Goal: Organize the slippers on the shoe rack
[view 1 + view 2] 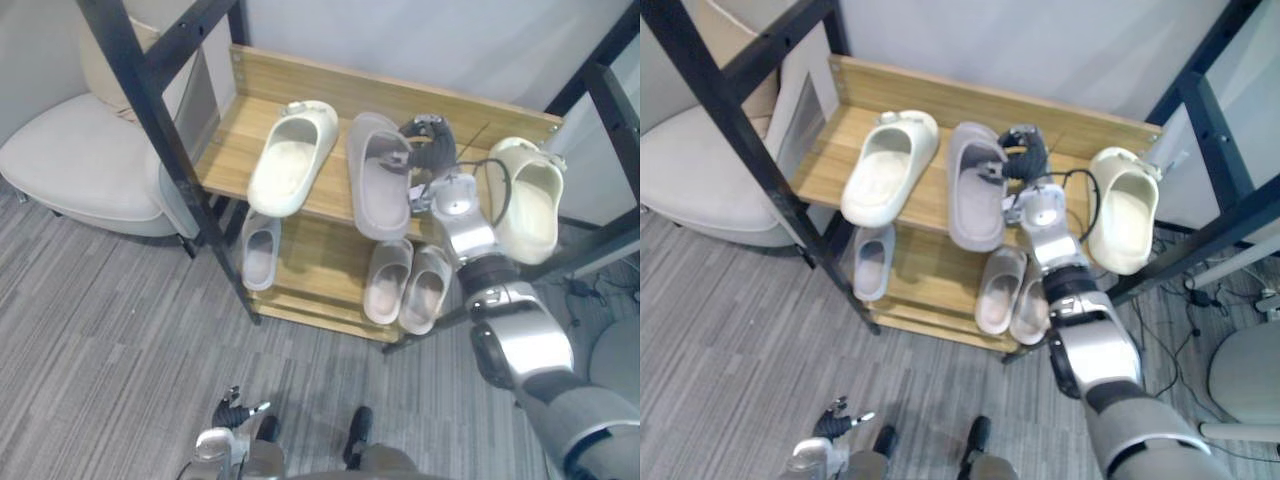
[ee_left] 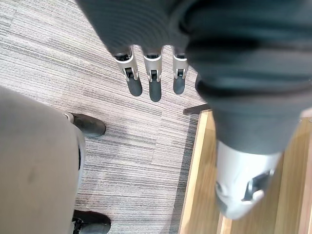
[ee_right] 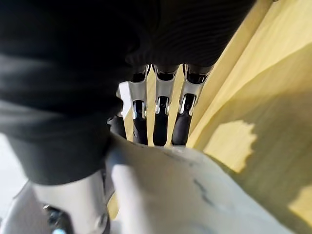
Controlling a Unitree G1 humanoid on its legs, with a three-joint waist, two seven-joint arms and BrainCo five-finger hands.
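Shoe rack (image 1: 232, 135), seen from above. The top shelf carries 3 slippers: 1 cream slipper (image 1: 290, 160) on the left, 1 grey slipper (image 1: 378, 190) in the middle and a second cream slipper (image 1: 530, 205) on the right. The lower shelf holds a small grey slipper (image 1: 260, 250) and a pale pair (image 1: 405, 285). The right hand (image 1: 428, 140) lies against the grey slipper's right edge; its fingers are closing on it. The left hand (image 1: 232, 412) hangs low over the carpet, fingers (image 2: 153, 83) straight, holding nothing.
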